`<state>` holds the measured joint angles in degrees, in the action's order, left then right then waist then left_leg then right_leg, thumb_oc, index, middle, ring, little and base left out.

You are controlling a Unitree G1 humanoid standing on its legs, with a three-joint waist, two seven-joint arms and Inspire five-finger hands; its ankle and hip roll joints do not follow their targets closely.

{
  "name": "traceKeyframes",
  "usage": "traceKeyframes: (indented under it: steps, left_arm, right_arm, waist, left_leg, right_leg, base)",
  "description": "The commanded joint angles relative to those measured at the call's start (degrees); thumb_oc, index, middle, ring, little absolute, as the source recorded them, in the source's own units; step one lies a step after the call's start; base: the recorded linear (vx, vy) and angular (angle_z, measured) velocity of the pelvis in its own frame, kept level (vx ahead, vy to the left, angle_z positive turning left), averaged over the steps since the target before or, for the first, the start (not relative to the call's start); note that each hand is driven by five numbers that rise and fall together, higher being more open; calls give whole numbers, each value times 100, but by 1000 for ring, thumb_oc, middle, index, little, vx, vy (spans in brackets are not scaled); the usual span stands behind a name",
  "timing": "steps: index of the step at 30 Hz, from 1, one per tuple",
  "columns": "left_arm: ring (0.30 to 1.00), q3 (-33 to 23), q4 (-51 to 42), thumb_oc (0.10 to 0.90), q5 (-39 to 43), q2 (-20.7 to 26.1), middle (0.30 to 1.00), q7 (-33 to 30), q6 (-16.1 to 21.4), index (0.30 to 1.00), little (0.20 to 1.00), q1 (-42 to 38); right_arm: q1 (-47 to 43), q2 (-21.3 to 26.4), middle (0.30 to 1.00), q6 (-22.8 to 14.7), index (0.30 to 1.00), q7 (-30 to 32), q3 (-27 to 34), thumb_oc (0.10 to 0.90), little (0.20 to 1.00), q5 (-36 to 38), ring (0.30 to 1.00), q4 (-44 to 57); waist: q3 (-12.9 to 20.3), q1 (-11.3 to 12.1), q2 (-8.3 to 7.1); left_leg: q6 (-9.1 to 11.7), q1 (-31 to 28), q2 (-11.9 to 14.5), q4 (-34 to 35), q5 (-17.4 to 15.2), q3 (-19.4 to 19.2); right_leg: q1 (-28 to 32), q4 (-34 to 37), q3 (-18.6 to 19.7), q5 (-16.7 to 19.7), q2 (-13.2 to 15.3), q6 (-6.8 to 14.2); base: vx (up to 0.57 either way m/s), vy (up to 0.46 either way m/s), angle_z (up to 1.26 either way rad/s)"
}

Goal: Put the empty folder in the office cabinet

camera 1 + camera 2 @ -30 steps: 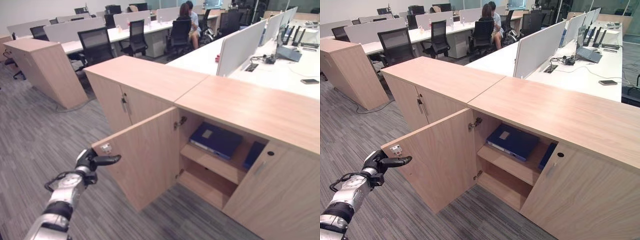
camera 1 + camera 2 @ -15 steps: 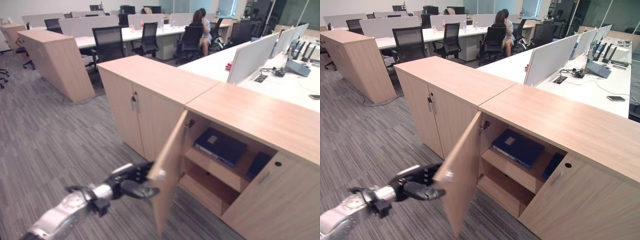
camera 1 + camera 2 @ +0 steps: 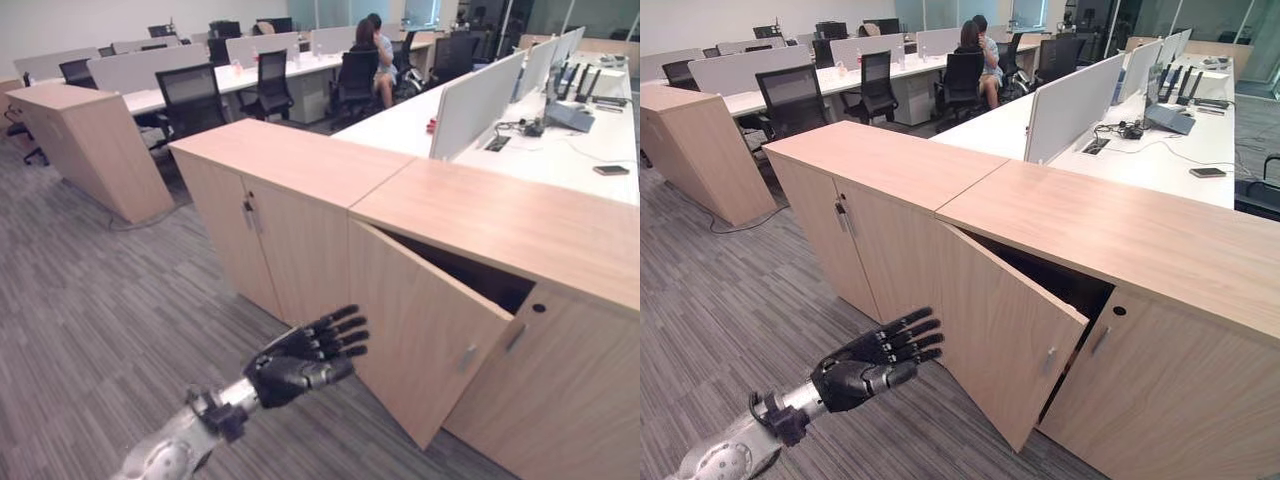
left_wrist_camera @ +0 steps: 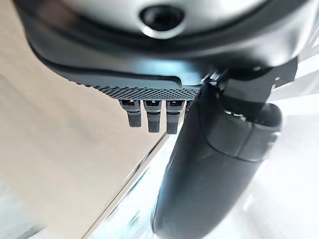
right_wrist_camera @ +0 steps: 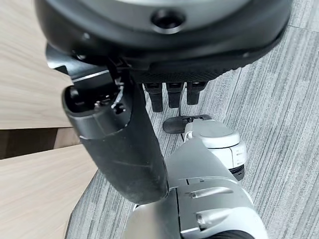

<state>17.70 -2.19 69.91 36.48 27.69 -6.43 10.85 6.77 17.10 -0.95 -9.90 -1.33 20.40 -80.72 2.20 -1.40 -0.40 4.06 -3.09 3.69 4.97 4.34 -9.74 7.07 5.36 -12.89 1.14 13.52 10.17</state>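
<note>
- Far left, a separate wooden unit [image 3: 95,145] stands on the grey carpet [image 3: 90,300], well apart from the work and out of play.
- The left hand [image 3: 300,360] is low over the carpet, fingers straight and spread wide, holding nothing, just beside the outer face of the cabinet door.
- In the left wrist view the fingertips [image 4: 152,119] point across a pale wood panel; whether they touch it I cannot tell.
- The office cabinet [image 3: 1110,240] runs to the right; its door [image 3: 1005,340] hangs only partly ajar, with a dark wedge of interior showing along the free edge.
- The folder cannot be seen from here; that gap is too dark and narrow to show what sits on the shelves, so I judge, from neither hand carrying it, that it is inside.
- The step in hand looks like closing up: keep the fingers flat on the panel and press near the free edge by the small handle [image 3: 1048,357], not near the hinge side.
- Push gently and evenly so the door seats flush with the neighbouring closed door [image 3: 1160,400] and does not bounce back.
- Keep the fingertips clear of the closing gap.
- The right hand [image 5: 119,144] is seen in its own wrist view, over the carpet, fingers hanging relaxed and holding nothing.
- Behind it all, office tables [image 3: 560,130] with dividers, chairs and a seated person [image 3: 368,55] are far away.
</note>
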Motion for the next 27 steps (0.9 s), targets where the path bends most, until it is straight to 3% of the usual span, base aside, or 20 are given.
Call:
traceKeyframes:
  steps: [1,3,5,6,7,8,9,10,13,19,21,23,27]
  left_arm:
    - [900,-766,-137,800,170,-225,900,-266,665,900,900,-225]
    - [900,-805,33,800,1,-296,900,-376,692,900,900,-162]
    - [900,-1124,926,800,-789,-688,900,-651,729,900,900,210]
    - [900,-1124,930,800,-792,-692,900,-649,731,900,900,208]
    - [900,-1396,1476,800,-1496,-1008,900,-959,864,900,900,322]
    - [900,-1396,1479,800,-1500,-1013,900,-958,867,900,900,321]
    - [900,-1713,2322,800,-2221,-1495,900,-1305,1054,900,900,233]
    - [900,-1714,2332,800,-2226,-1501,900,-1303,1060,900,900,226]
    - [900,-1892,3828,800,-3534,-1836,900,-1851,1441,900,900,-232]
    - [900,-1818,7077,800,-4392,-2098,900,-2149,1379,900,900,-924]
    - [900,-1794,7427,800,-4566,-2114,900,-2206,1359,900,900,-976]
    - [900,-1584,8107,800,-5298,-2243,900,-2324,1307,900,900,-886]
    - [900,-1476,8093,800,-5379,-2354,900,-2358,1313,900,900,-814]
  right_arm:
    - [-361,-288,900,36,900,-29,-100,800,900,-54,900,-203]
    - [-371,-261,900,65,900,-16,-68,800,900,-62,900,-226]
    - [-433,-227,900,133,900,20,62,800,900,-72,900,-240]
    - [-434,-224,900,133,900,20,60,800,900,-71,900,-240]
    - [-441,-228,900,142,900,43,147,800,900,-21,900,-212]
    - [-442,-226,900,142,900,44,146,800,900,-21,900,-211]
    - [-452,-291,900,134,900,93,190,800,900,40,900,-163]
    - [-455,-288,900,135,900,94,188,800,900,41,900,-162]
    - [-459,-377,900,122,900,159,199,800,900,162,900,-93]
    - [-537,-378,900,110,900,271,125,800,900,291,900,-171]
    - [-548,-386,900,99,900,286,106,800,900,315,900,-171]
    - [-573,-402,900,76,900,360,64,800,900,359,900,-183]
    - [-587,-402,900,75,900,385,77,800,900,471,900,-206]
  waist:
    - [-41,51,-118]
    - [-45,52,-109]
    - [-44,56,-95]
    - [-45,55,-92]
    - [-38,69,-98]
    - [-39,68,-96]
    - [-27,71,-135]
    - [-31,69,-131]
    - [-13,48,-184]
    - [52,-75,-198]
    - [62,-93,-193]
    - [116,-150,-181]
    - [111,-158,-167]
  left_leg:
    - [26,-66,86,3,-571,331]
    - [25,-64,92,3,-568,331]
    - [22,-60,111,3,-573,312]
    - [22,-61,111,3,-574,313]
    - [17,-64,119,3,-574,310]
    - [18,-65,120,3,-574,310]
    - [19,-54,129,3,-573,306]
    - [19,-56,129,3,-574,307]
    - [35,-52,147,3,-568,299]
    - [72,-70,176,3,-591,179]
    - [76,-81,180,3,-597,159]
    - [92,-96,199,3,-616,100]
    - [103,-69,219,3,-602,86]
  right_leg:
    - [-248,-54,-91,286,121,250]
    - [-249,-55,-94,281,114,242]
    - [-258,-36,-73,270,105,227]
    - [-257,-37,-74,269,105,227]
    - [-260,-36,-64,258,99,213]
    - [-259,-36,-65,257,99,213]
    - [-270,-36,-46,237,85,188]
    - [-268,-36,-47,236,85,188]
    - [-273,-36,-33,218,62,151]
    - [-308,-36,22,200,32,125]
    - [-314,-36,36,199,28,121]
    - [-353,-36,97,189,8,105]
    - [-387,-36,115,190,-15,94]
  base:
    - [-17,-4,-4]
    - [0,0,0]
    - [-6,-2,-2]
    - [-5,-4,-11]
    - [-1,-4,-12]
    - [-9,-20,-11]
    - [-7,-16,-5]
    - [0,0,0]
    - [0,0,0]
    - [6,-4,-5]
    - [27,0,-12]
    - [51,-3,-14]
    - [10,-7,-6]
